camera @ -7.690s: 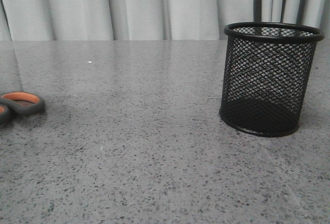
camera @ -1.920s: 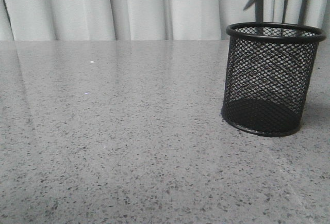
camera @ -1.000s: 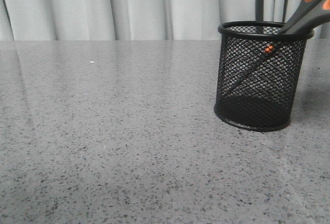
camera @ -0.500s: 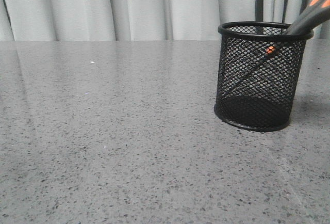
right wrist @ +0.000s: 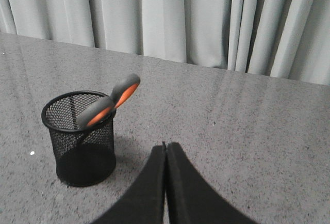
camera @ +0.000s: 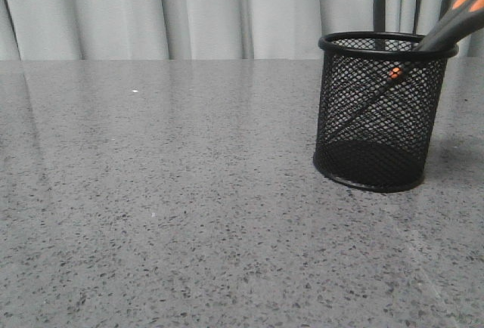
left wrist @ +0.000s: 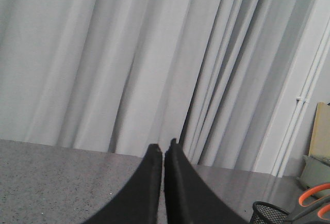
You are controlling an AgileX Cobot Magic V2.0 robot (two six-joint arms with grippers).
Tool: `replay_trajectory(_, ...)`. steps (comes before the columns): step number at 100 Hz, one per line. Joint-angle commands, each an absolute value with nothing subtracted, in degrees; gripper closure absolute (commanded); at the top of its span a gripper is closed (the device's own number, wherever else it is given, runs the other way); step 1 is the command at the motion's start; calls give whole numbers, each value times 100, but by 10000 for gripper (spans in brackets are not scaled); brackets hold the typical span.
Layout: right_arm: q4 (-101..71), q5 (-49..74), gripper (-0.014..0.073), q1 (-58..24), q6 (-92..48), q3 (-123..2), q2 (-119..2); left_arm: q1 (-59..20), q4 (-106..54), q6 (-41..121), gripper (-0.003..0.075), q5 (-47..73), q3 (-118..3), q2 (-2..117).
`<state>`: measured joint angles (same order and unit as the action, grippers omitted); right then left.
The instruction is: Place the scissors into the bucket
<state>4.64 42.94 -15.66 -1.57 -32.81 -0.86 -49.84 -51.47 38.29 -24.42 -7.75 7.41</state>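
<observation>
The black wire-mesh bucket [camera: 382, 112] stands upright on the grey table at the right. The scissors [camera: 446, 29] lean inside it, blades down, with the grey and orange handles sticking out over the right rim. The right wrist view shows the bucket [right wrist: 82, 141] with the scissors [right wrist: 111, 102] resting in it, and my right gripper [right wrist: 165, 145] shut and empty, a short way from the bucket. The left wrist view shows my left gripper [left wrist: 162, 146] shut and empty, raised above the table, with the bucket [left wrist: 273, 213] and scissors handles [left wrist: 315, 199] at its corner.
The speckled grey table [camera: 189, 192] stretches out in front and to the left of the bucket. Pale curtains [camera: 189, 10] hang behind the table's far edge.
The scissors, held above the bucket 1.9 s ago, went into the bucket and now lean there. The bucket shifted slightly left. Since half a second ago nothing has moved.
</observation>
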Motion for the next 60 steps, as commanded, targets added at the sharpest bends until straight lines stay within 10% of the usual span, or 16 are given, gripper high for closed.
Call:
replay_trajectory(1,608,3382,644,-1548,-118,-3408,-270,-4988,-4999,3834,740,-2560,-934,798)
replay_trajectory(60,608,3353,645,-1548,-118,-3372,-270,-4988,-4999,3834,740,-2560,-934,798)
